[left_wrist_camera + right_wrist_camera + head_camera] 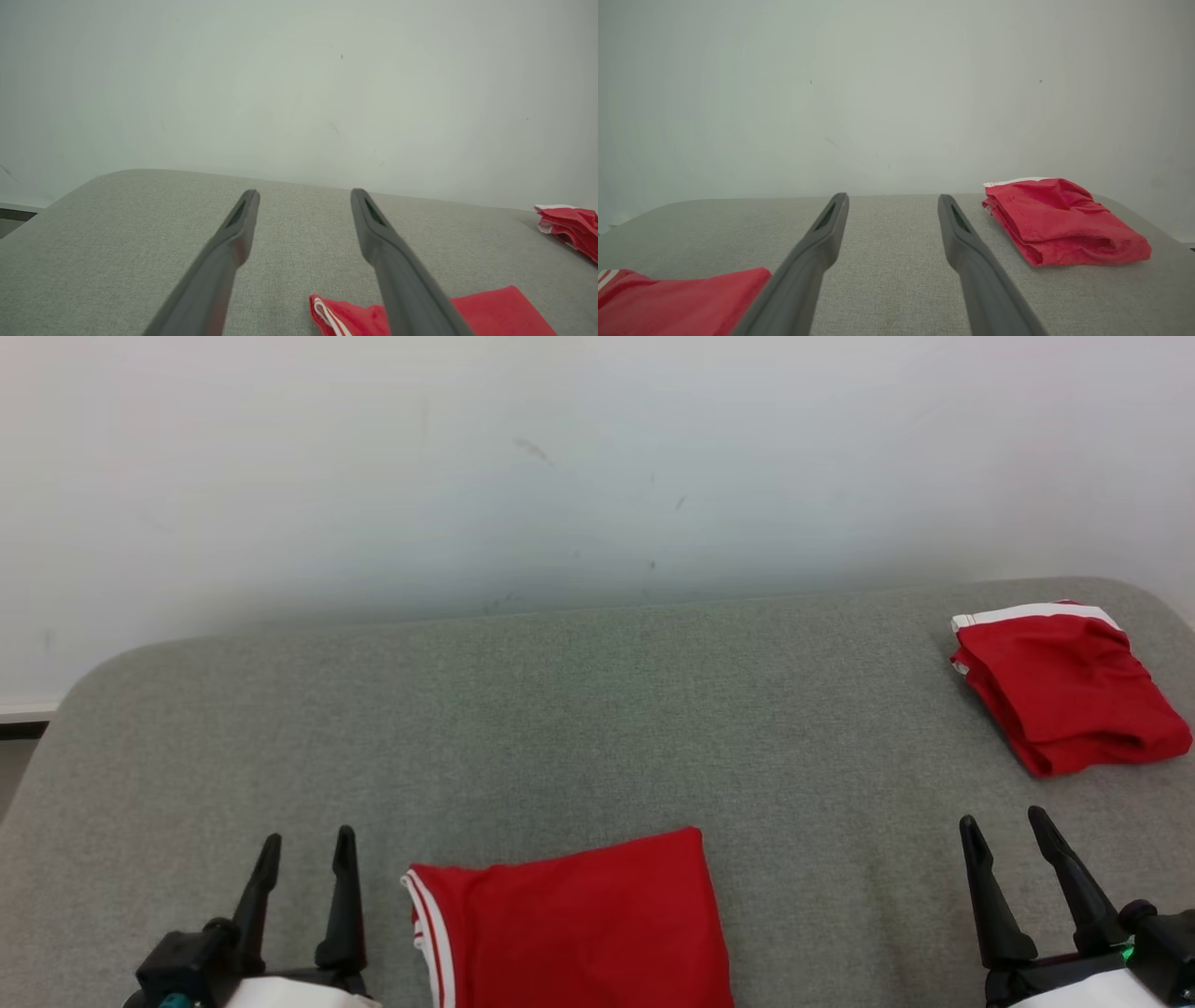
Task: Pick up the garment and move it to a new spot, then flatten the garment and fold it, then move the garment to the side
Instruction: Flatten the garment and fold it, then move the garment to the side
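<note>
At six o'clock in the head view, I record the red garment [569,924] lying folded and flat on the grey cloth-covered tabletop [597,728], its white-striped edge toward nine o'clock. The left pincer [308,836] stands just beside it at seven o'clock, fingers apart, holding nothing. The right pincer [1004,818] stands at five o'clock, well apart from it, fingers likewise apart and empty. A second red garment [1064,691], folded, with a white band, lies at two o'clock near the tabletop's far corner. A pale wall [560,476] stands behind.
</note>
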`<state>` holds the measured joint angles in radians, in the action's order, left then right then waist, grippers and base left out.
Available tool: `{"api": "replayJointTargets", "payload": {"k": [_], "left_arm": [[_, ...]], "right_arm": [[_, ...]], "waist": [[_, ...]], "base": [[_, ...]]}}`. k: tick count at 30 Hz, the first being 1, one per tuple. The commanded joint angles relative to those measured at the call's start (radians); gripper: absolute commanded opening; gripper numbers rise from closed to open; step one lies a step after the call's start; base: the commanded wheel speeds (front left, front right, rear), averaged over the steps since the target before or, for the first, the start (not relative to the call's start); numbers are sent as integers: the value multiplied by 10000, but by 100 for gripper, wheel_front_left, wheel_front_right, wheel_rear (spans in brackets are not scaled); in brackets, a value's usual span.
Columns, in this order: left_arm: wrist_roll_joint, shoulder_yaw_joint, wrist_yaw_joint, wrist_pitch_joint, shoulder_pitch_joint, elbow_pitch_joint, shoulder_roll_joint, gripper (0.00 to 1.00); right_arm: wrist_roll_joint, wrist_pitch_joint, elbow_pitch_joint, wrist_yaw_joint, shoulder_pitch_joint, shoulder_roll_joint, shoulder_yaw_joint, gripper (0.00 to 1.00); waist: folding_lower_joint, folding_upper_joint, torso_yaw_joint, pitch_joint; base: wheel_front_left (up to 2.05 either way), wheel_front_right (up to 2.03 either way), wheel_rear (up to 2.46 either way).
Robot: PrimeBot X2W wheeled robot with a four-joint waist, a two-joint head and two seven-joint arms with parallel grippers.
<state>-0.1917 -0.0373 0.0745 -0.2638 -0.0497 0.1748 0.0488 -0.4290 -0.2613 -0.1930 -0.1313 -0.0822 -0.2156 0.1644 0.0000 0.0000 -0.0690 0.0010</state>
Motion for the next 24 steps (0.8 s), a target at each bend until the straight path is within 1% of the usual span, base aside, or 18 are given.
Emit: {"api": "replayJointTargets", "payload": {"k": [1, 9, 15, 19, 24], "left_arm": [[77, -35, 50, -3, 68, 2, 38, 100], [103, 36, 88, -3, -34, -21, 39, 100], [37, 106, 100, -3, -17, 21, 39, 100], [-16, 185, 107, -3, -76, 45, 41, 100], [-57, 278, 99, -3, -113, 53, 39, 100]], "right_arm": [[90, -40, 26, 14, 86, 43, -35, 100], [278, -36, -116, 14, -78, 39, 167, 100], [30, -31, -453, 14, -173, 99, 524, 100], [-346, 167, -838, 14, -458, 266, 1009, 100], [-875, 720, -1293, 14, -1095, 536, 1892, 100]], "waist": [[0, 0, 17, 7], [0, 0, 140, 19], [0, 0, 286, 17], [0, 0, 467, 30], [0, 0, 718, 85]], "base": [[0, 0, 0], [0, 0, 0], [0, 0, 0], [0, 0, 0], [0, 0, 0]]}}
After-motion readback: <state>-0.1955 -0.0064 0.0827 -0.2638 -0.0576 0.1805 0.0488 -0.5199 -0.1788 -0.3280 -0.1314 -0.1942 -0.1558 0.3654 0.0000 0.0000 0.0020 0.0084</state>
